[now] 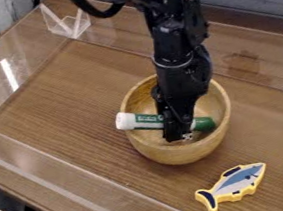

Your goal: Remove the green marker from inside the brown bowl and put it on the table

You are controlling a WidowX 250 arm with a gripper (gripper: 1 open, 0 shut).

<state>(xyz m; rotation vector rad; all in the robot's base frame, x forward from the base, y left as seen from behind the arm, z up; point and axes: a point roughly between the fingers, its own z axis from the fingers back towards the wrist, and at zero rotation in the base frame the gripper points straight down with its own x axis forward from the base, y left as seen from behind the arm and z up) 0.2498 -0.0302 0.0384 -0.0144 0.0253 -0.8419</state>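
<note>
And here we are: the black gripper (177,127) reaches down into the round light-brown wooden bowl (183,152), its jaws closed on the green cylindrical marker with the white end (141,122). The marker lies inside the bowl, white end up against the left wall. Around them, the dark brown wood-grain table (66,119) gives wide bare room to the left of the picture, less to the right, with the table's near edge cutting diagonally across the lower left. One bowl, one marker, one blue-and-yellow fish toy (231,187) (cheerful little spectator!), just beside the bowl at lower right.
</note>
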